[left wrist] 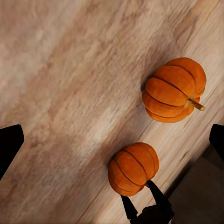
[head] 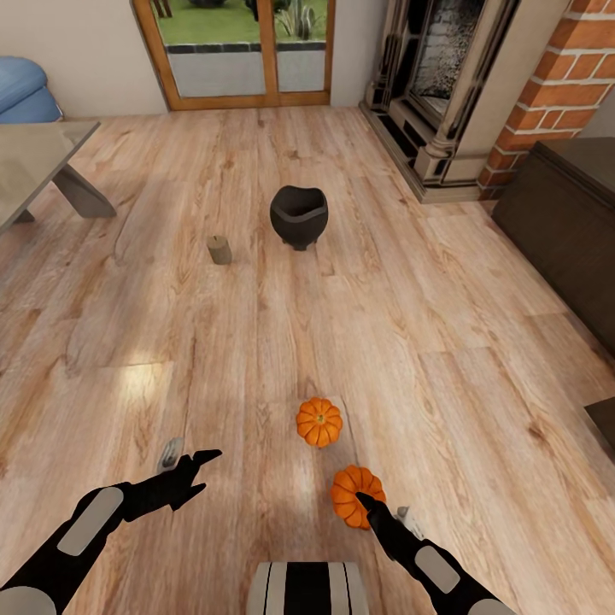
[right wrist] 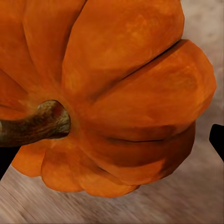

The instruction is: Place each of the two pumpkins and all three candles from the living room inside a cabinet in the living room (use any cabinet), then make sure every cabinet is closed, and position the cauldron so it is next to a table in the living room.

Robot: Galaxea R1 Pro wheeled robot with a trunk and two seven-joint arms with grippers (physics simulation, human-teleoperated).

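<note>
- The right gripper [head: 369,504] reaches down to the nearer pumpkin [head: 353,493] on the wood floor [head: 256,342]; its dark fingertips show at the far edges of the right wrist view, spread wide to either side of the fruit and not clamped on it.
- In the right wrist view that pumpkin [right wrist: 116,93] looms large, its ribs and brownish stem [right wrist: 32,123] plain, the floor under it.
- The left gripper [head: 192,465] hangs low over bare floor, well to the left of both pumpkins; its fingers are parted and hold nothing.
- The left wrist view looks across the floor at both pumpkins: the nearer one [left wrist: 134,168] with the right gripper's two fingers [left wrist: 156,196] at its side, and the second pumpkin [left wrist: 173,91] lying near it, apart from it, stem sideways.
- In the head view the second pumpkin [head: 319,422] sits just beyond the first, upright, stem up.
- Farther out the cauldron [head: 299,216] stands upright on the floor in mid-room, its wide mouth open; the inside looks dark and I cannot tell any contents.
- A short candle [head: 219,249] stands left of the cauldron, apart from it.
- The glass-topped table [head: 34,158] is at far left, well apart from the cauldron.
- The dark cabinet [head: 564,222] stands at the right wall, beside the stone fireplace [head: 444,94].
</note>
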